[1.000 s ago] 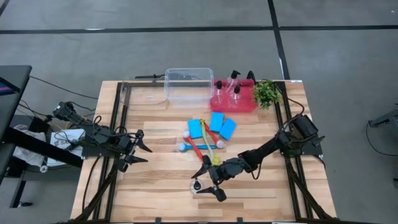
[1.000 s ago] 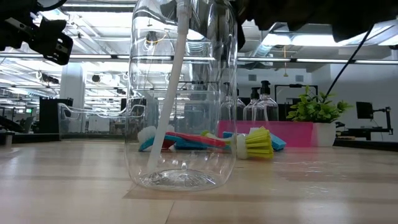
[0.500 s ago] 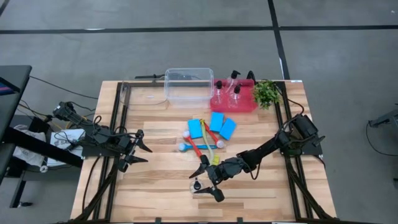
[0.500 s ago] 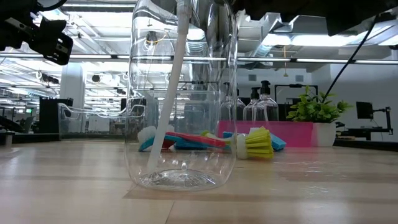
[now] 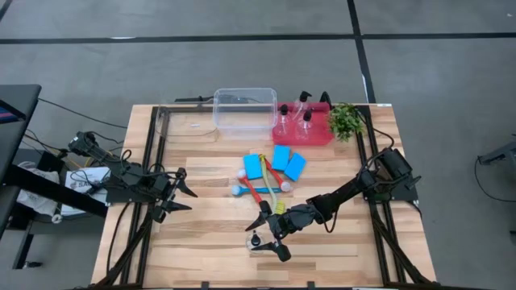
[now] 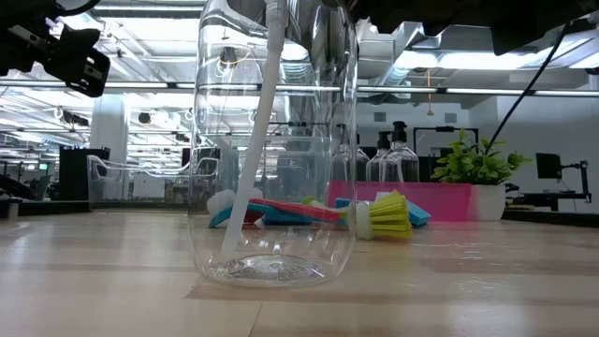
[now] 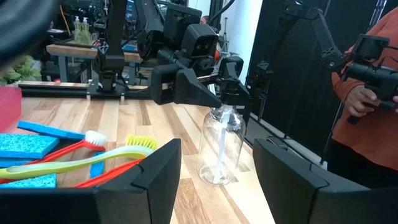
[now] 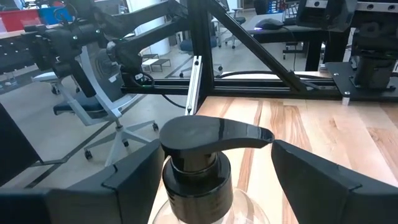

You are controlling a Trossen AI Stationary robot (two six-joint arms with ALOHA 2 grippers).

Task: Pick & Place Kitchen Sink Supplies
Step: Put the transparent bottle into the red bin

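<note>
A small clear plastic bottle with a black pump top [image 5: 255, 241] stands upright near the front edge of the pale wooden plank table [image 5: 201, 258], with bare boards around it. The right gripper [image 5: 269, 234] sits spread around its pump neck, fingers [image 8: 134, 174] clear on either side, not pinching. The left gripper [image 5: 181, 193] hangs spread wide over open boards at the left side. Mid-table lie three bright blue rectangular sponges [image 5: 278, 163] and thin long-handled brushes [image 5: 258, 189]. Three more bottles [image 5: 305, 114] stand in the red tray [image 5: 302, 135] at the back edge, beside a clear plastic tub [image 5: 244, 111]. Grey concrete floor [image 5: 242, 56] surrounds.
</note>
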